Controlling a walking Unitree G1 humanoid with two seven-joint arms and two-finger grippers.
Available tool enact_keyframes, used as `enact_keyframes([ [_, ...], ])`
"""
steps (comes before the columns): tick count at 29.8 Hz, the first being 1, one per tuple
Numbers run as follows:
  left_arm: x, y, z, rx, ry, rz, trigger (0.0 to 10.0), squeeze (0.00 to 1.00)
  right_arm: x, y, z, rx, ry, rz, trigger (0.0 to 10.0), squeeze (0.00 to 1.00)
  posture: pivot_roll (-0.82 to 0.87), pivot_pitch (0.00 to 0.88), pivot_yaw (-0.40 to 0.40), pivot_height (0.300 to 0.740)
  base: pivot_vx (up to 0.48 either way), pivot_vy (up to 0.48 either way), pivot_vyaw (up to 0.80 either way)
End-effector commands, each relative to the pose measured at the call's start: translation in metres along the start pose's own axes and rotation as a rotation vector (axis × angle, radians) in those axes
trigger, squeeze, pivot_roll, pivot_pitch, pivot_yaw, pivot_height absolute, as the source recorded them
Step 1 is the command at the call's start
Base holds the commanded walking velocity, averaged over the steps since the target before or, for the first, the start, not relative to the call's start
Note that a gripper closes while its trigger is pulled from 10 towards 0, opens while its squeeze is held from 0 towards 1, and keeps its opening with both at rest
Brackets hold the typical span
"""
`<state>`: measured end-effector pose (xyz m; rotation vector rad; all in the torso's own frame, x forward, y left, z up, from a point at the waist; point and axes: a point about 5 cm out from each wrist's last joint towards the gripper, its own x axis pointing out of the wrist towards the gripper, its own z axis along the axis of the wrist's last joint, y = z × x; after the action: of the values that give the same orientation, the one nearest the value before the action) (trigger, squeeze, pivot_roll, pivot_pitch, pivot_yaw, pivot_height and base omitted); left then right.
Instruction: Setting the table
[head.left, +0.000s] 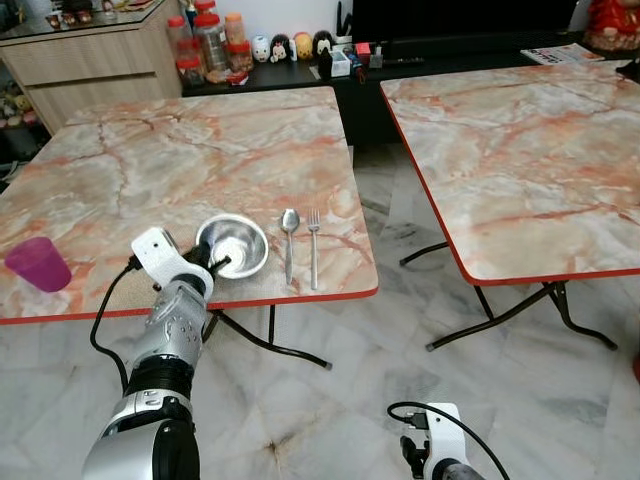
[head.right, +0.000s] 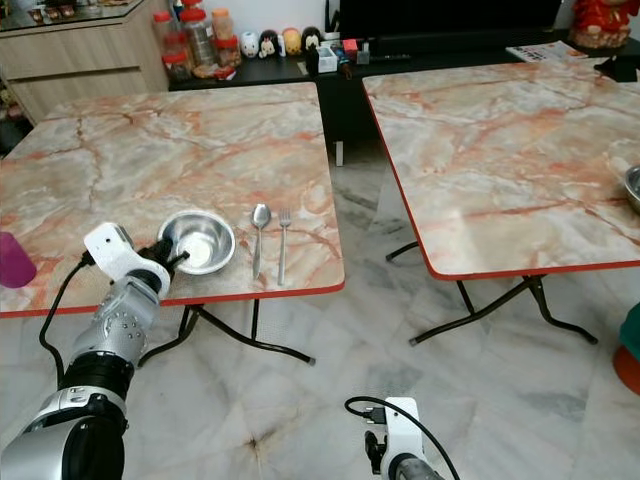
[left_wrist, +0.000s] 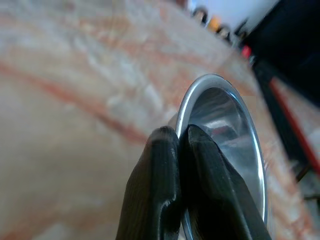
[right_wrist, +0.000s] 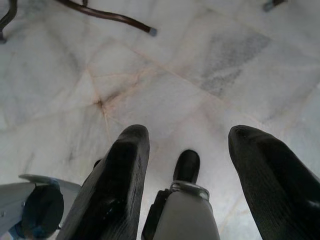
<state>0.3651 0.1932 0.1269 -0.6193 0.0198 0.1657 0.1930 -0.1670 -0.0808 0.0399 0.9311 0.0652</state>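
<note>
A steel bowl (head.left: 234, 243) is held just above the left marble table (head.left: 150, 170), near its front edge, with a spoon (head.left: 289, 238) and a fork (head.left: 313, 247) lying side by side just right of it. My left gripper (head.left: 216, 268) is shut on the bowl's near rim; the left wrist view has both black fingers (left_wrist: 165, 195) pinching the rim (left_wrist: 187, 107). A purple cup (head.left: 38, 263) stands at the table's front left. My right gripper (right_wrist: 187, 150) hangs low over the floor, open with nothing between its fingers.
A second marble table (head.left: 520, 150) stands to the right across a gap of marble floor (head.left: 400, 240). Jars (head.left: 205, 45) and small figurines (head.left: 290, 45) line a dark shelf behind. A wooden cabinet (head.left: 90, 55) stands at the back left. Folding table legs (head.left: 270, 345) cross under both tables.
</note>
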Motion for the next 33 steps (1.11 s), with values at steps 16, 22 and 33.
enact_keyframes([
  [16,-0.01,-0.037,0.002,-0.015,-0.22,-0.07,10.0,0.0,-0.002,-0.01,0.003,0.015,-0.03,-0.022,10.0,0.0,0.05,0.0,-0.001,0.74,0.0,-0.234,0.0],
  [22,-0.011,-0.034,0.004,-0.013,-0.243,-0.052,10.0,0.0,-0.002,-0.013,0.005,-0.004,-0.044,-0.04,10.0,0.0,0.05,0.0,-0.006,0.74,0.0,-0.48,0.0],
  [33,-0.013,-0.034,0.004,0.011,-0.248,-0.053,10.0,0.0,-0.002,-0.017,0.007,0.02,-0.057,-0.068,10.0,0.0,0.04,0.0,0.004,0.74,0.0,-0.48,0.29],
])
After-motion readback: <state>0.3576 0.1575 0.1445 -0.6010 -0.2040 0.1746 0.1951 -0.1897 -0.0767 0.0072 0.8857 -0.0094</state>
